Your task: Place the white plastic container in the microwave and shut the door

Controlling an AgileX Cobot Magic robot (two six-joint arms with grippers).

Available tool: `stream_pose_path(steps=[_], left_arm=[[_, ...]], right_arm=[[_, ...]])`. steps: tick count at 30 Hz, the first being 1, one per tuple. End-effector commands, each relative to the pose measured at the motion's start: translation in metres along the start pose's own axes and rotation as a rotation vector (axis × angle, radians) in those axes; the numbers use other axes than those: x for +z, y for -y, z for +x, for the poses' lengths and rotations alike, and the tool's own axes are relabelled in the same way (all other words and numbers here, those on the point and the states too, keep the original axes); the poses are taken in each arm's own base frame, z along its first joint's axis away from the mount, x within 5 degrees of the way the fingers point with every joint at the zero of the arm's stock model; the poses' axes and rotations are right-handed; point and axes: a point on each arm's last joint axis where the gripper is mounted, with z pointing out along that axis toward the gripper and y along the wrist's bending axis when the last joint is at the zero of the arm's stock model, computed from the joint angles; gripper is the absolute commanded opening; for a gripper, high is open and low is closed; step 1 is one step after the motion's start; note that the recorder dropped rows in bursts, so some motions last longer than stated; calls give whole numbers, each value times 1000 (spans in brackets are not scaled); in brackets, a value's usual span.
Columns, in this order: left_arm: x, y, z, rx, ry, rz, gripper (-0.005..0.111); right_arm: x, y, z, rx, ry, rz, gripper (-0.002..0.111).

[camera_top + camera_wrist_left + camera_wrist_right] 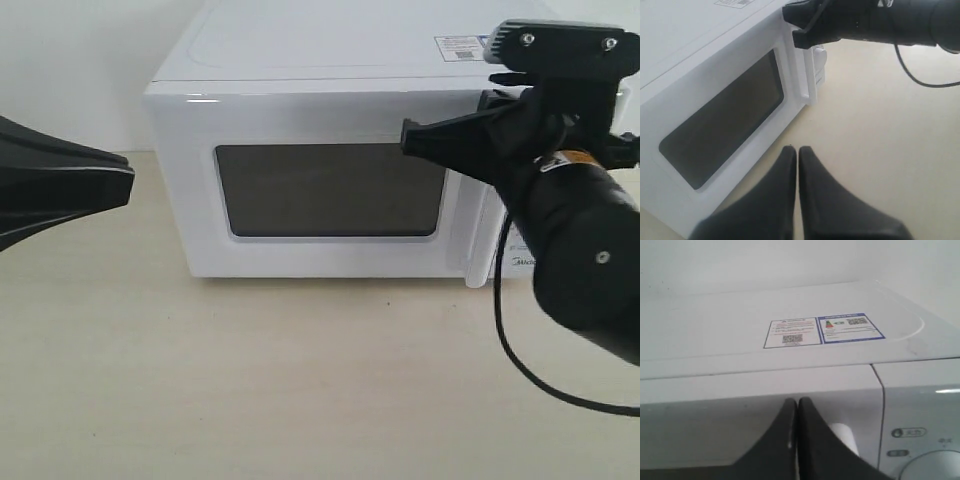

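The white microwave (300,60) stands at the back of the table with its door (330,190) closed and flush. The white plastic container is out of view in every frame. My right gripper (408,138) is shut, its tips up against the upper part of the door, just left of the vertical bar handle (478,250). In the right wrist view the right gripper (797,402) shows its fingers pressed together with nothing between them, the handle (845,435) beside them. My left gripper (128,185) is shut and empty, hovering over the table left of the microwave; its tips (796,150) point towards the door's lower corner.
A black cable (520,360) hangs from the right arm and loops over the table in front of the control panel. A round dial (935,467) sits on the panel right of the door. Stickers (822,331) lie on the microwave's top. Beige table (250,380) stretches in front.
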Motion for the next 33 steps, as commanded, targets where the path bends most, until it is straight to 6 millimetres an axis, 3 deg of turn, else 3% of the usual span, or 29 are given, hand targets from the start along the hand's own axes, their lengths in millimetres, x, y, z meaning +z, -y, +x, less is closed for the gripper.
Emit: stream_pose_path(steps=[1, 17, 33], left_arm=[[0, 2, 0, -19, 6, 11, 4], [1, 2, 2, -21, 2, 14, 4], [3, 5, 8, -29, -22, 35, 4]], right_arm=[[-15, 13, -10, 8, -36, 1, 0], [-83, 50, -31, 74, -92, -185, 0], [-86, 53, -34, 84, -86, -186, 0]])
